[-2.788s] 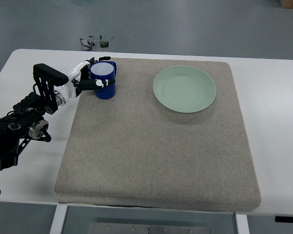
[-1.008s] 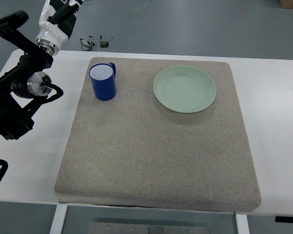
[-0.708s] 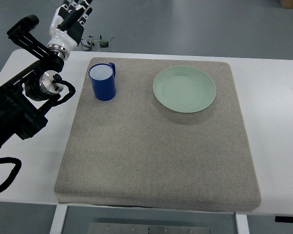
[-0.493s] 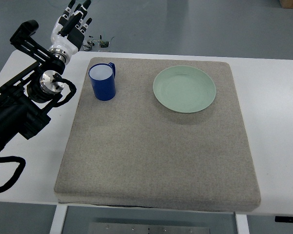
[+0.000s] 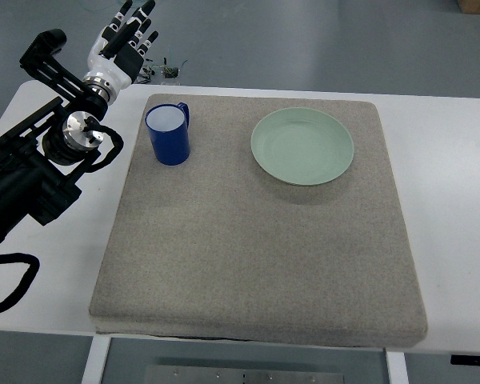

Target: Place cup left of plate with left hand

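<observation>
Up near the table's far left corner, the left hand [image 5: 125, 42] hangs with fingers spread, holding nothing and well clear of the blue cup [image 5: 169, 134], which stands upright on the grey mat [image 5: 256, 256] left of the green plate [image 5: 302, 146].

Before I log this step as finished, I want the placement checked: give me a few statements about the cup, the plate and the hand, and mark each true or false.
1. The blue cup stands upright on the grey mat, to the left of the green plate. True.
2. The left hand grips the cup. False: it is raised clear of the cup with fingers spread, holding nothing.
3. The cup touches the plate. False: bare mat lies between them.
4. The plate holds nothing. True.
5. The cup lies on its side. False: it stands upright, opening up.
</observation>
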